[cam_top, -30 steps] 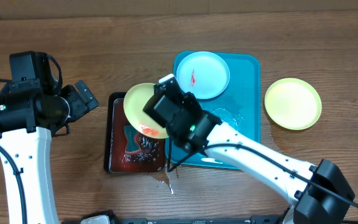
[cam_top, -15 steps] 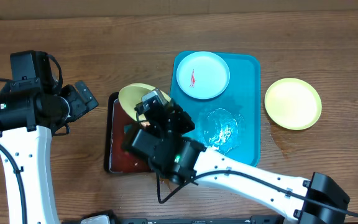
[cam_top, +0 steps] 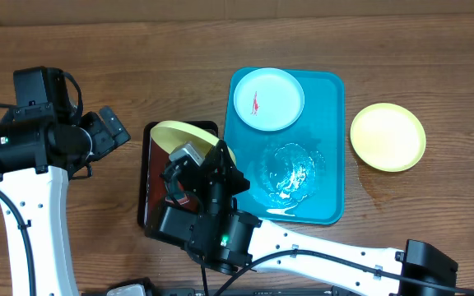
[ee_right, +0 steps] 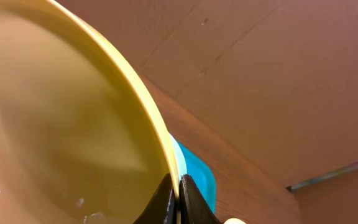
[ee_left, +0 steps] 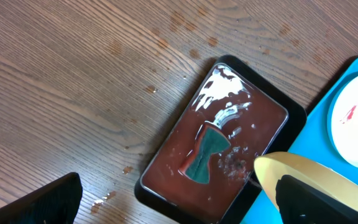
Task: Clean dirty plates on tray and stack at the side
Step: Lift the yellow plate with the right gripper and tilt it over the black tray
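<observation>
Here, the right gripper (ee_right: 179,196) has its jaws pinched together on the rim of a yellow plate (cam_top: 174,134), the two fingertips meeting across the thin edge. The plate is held tilted over the far end of the dark brown tray (cam_top: 150,177), with its right edge reaching toward the blue tray (cam_top: 327,148). From the right wrist view its inner face looks wet.

The left gripper (cam_top: 109,130) hangs over the bare table (cam_top: 179,49) to the left of the brown tray, jaws spread wide and holding nothing. Its wrist view looks down on the brown tray, where a dark green piece (ee_left: 202,155) lies among white watery streaks.

On the blue tray, a pale plate (cam_top: 268,99) with a red smear (cam_top: 255,104) sits at the far end, and a puddle (cam_top: 290,171) lies nearer. A yellow-green plate (cam_top: 388,136) rests flat on the table just right of the blue tray.
</observation>
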